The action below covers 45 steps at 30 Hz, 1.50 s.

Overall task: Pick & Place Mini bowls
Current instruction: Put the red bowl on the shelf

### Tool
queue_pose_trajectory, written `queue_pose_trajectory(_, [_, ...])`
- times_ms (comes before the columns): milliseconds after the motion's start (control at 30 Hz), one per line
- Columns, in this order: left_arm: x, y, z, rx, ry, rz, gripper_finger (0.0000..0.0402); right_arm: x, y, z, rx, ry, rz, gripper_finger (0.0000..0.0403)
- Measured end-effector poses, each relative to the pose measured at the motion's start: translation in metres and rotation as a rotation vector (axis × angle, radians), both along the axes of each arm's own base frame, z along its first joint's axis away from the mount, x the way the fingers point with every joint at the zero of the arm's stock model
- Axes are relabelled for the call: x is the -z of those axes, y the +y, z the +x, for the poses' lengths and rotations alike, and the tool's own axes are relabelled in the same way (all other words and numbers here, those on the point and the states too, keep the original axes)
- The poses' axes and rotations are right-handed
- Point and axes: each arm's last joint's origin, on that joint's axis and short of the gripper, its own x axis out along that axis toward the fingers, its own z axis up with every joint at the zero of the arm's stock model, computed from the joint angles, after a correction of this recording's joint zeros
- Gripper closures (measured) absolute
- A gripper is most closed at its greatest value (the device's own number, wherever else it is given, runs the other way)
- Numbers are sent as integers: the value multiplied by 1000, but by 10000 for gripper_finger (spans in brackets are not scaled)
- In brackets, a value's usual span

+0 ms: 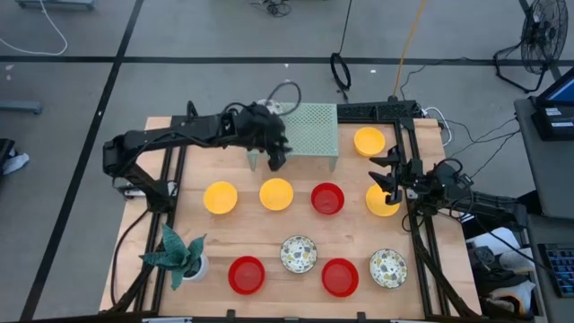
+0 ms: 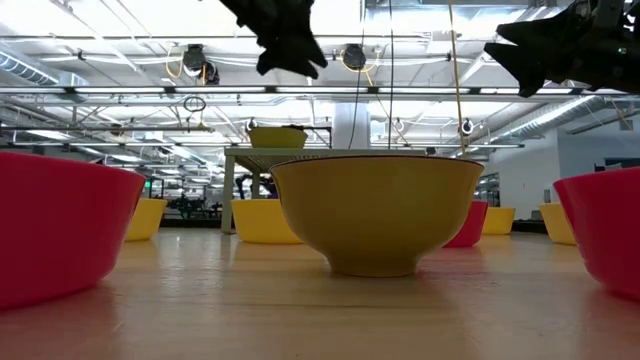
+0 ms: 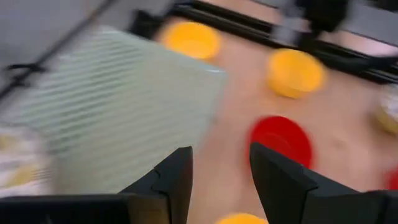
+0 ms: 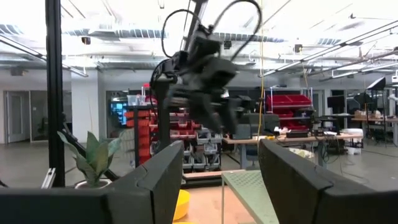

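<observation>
The left hand (image 1: 276, 158) hangs open and empty at the rack's (image 1: 309, 128) near-left corner, seemingly between bowls, so next it must drop onto a yellow bowl (image 1: 276, 194) just nearer on the desk (image 1: 430, 296), while the right hand (image 1: 387, 175), also open, waits far right.

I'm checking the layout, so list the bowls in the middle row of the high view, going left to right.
Yellow bowl → second yellow bowl → red bowl → third yellow bowl, partly under the right gripper.
</observation>
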Motion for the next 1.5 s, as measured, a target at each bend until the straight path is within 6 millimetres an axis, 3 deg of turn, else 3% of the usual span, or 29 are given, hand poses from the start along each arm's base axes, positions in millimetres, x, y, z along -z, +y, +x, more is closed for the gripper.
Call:
queue_pose_trajectory(200, [2,-37,8,139,16,15,238,-1,0,0,0,-6,-2,206])
queue_pose_trajectory(433, [10,-72,5,233,117,4,238,-13,2,-6,-1,-141,-38,206])
queue_pose_trajectory(933, [17,-117,-3,230,230,61,238,-18,1,-7,-115,-235,228,206])
queue_pose_trajectory(1100, [18,-125,-4,250,237,60,238,-4,1,8,-229,-27,363,206])
queue_pose_trajectory(1167, [18,-126,-4,255,236,61,238,-9,-1,14,-217,39,390,206])
queue_pose_trajectory(1500, [18,-128,-5,261,240,65,238,-9,4,59,-220,416,308,206])
